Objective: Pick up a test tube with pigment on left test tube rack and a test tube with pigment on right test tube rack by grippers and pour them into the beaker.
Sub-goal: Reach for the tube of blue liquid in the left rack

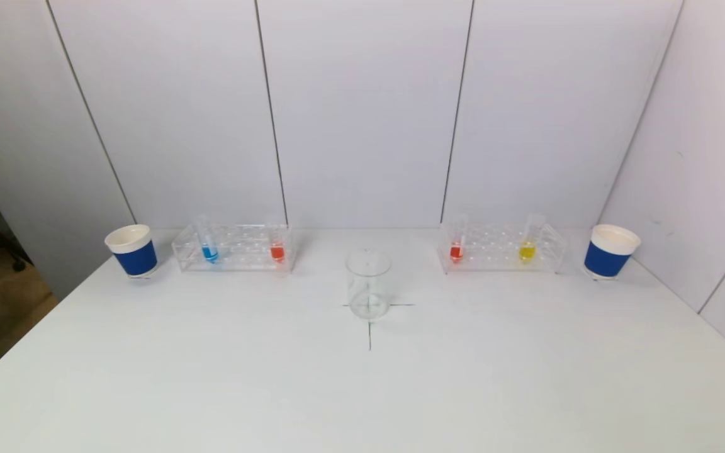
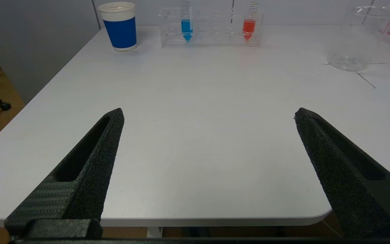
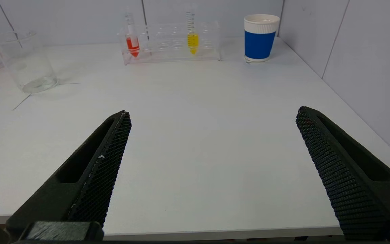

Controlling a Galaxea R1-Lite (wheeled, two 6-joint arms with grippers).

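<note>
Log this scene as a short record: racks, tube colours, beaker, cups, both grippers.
left rack: blue tube at its outer end, red tube at its inner end
right rack: red tube inner end, yellow tube toward outer end
beaker: empty, upright on cross mark between racks
blue paper cups: one beyond each rack, left and right
left gripper: open, over the near table edge, holding nothing
right gripper: open, over the near table edge, holding nothing
</note>
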